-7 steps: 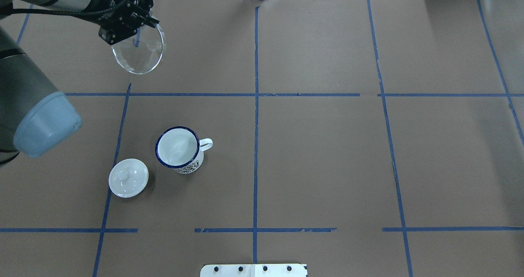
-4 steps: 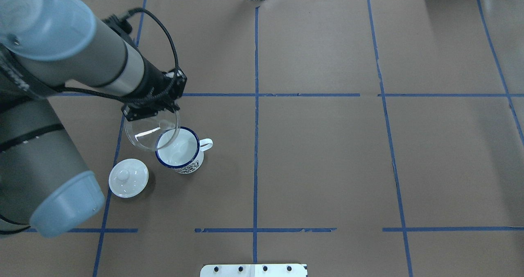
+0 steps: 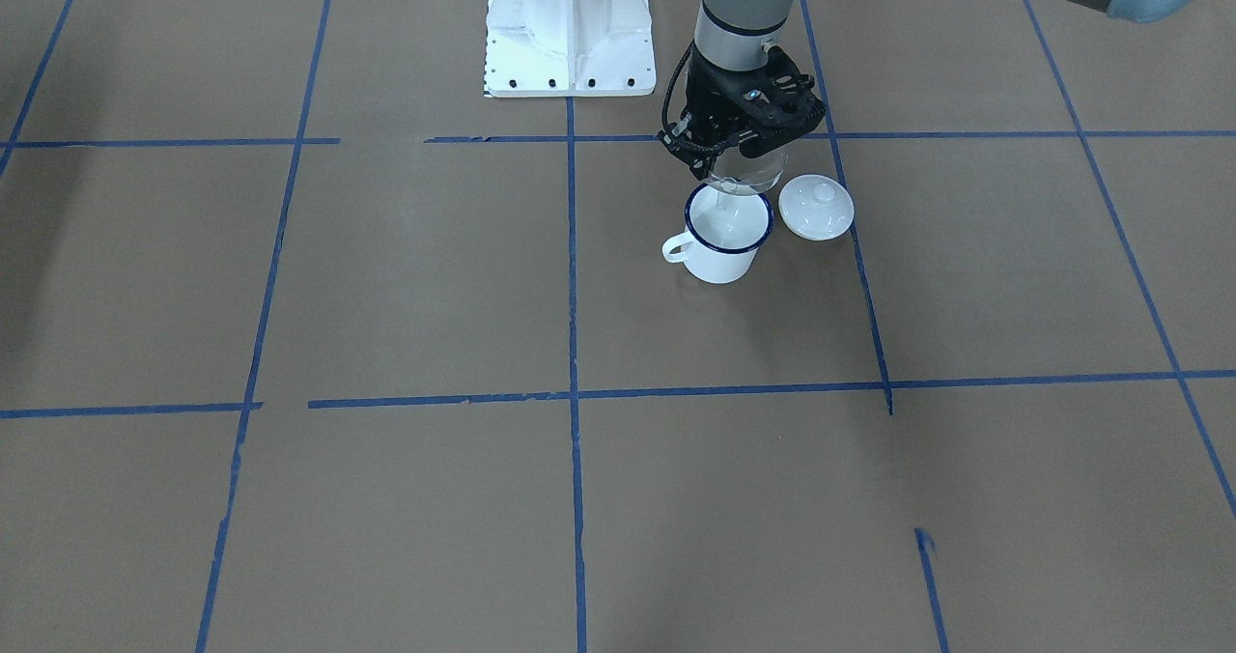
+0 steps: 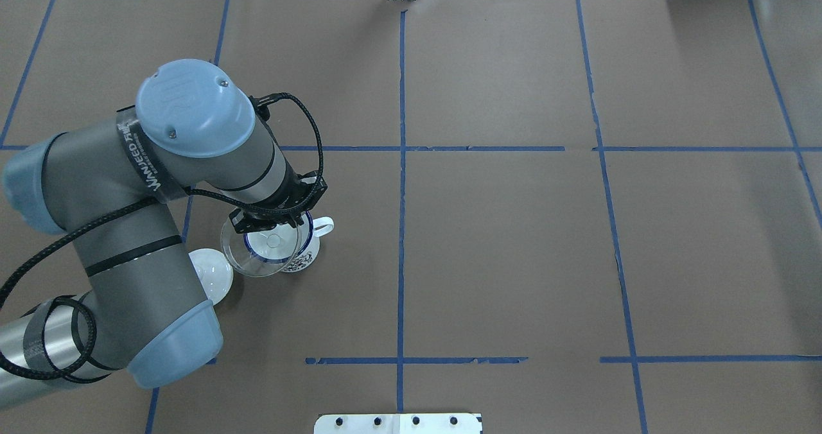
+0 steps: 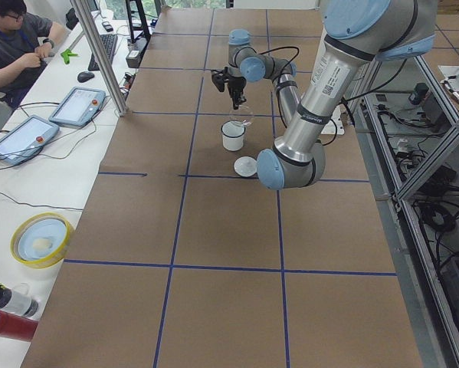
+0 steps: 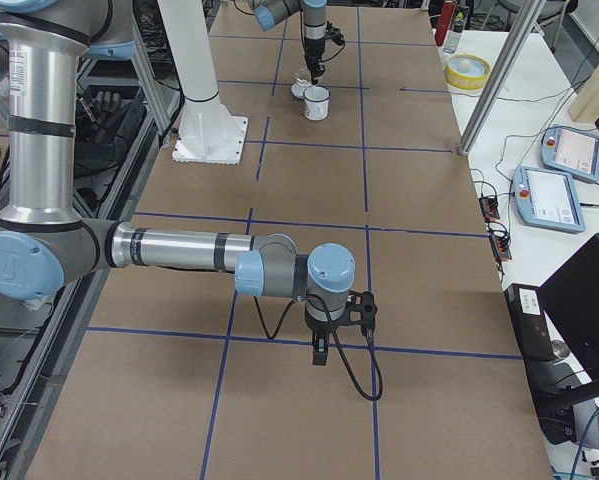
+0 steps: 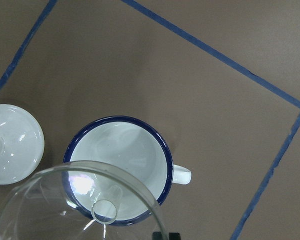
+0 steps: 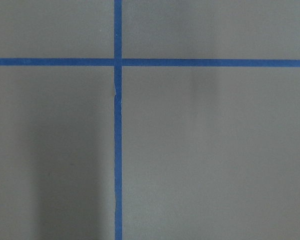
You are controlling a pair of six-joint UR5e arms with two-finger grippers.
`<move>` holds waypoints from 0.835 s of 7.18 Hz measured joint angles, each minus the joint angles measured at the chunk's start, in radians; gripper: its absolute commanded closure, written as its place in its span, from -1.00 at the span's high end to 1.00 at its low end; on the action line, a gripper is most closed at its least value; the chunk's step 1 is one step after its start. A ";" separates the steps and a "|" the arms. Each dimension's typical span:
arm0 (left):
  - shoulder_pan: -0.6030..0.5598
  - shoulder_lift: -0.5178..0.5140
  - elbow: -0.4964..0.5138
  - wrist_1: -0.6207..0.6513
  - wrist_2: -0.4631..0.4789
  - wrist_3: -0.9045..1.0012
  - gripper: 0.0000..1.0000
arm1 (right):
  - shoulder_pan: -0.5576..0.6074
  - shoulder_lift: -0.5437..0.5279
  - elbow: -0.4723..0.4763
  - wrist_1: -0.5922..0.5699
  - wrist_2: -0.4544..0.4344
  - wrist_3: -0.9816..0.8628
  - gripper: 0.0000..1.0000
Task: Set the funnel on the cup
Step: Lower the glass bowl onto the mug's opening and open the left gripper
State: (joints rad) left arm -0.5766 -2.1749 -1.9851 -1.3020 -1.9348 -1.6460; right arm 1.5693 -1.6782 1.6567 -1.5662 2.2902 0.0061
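Observation:
The cup point(image 4: 307, 249) is a white enamel mug with a dark blue rim, standing upright with its handle to the right in the overhead view. My left gripper point(image 4: 270, 225) is shut on the rim of the clear funnel point(image 4: 247, 264) and holds it above the cup. In the left wrist view the funnel point(image 7: 64, 200) has its spout over the near part of the cup's point(image 7: 117, 150) mouth. The front view shows the funnel point(image 3: 748, 178) just above the cup point(image 3: 722, 252). My right gripper point(image 6: 321, 350) hangs over bare table far from the cup; it is open.
A round white lid with a knob point(image 4: 215, 278) lies close beside the cup, partly under my left arm; it also shows in the front view point(image 3: 816, 207). Blue tape lines cross the brown table paper point(image 4: 514, 241). The robot base plate point(image 4: 398, 423) sits at the near edge.
My left arm has carried the funnel from the far left part of the table toward me to the cup. The funnel now hangs over the cup's mouth.

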 measured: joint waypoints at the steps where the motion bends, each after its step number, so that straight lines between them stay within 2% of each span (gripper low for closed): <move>1: 0.001 0.002 0.029 -0.017 0.001 0.023 -1.00 | 0.000 0.000 0.000 0.000 0.000 0.000 1.00; 3: 0.001 0.002 0.099 -0.085 0.002 0.051 -1.00 | 0.000 0.000 0.000 0.000 0.000 0.000 1.00; 6: 0.001 0.001 0.123 -0.107 0.002 0.089 -1.00 | 0.000 0.000 0.000 0.000 0.000 0.000 1.00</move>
State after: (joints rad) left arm -0.5752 -2.1736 -1.8625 -1.4089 -1.9329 -1.5566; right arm 1.5693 -1.6782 1.6563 -1.5662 2.2902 0.0062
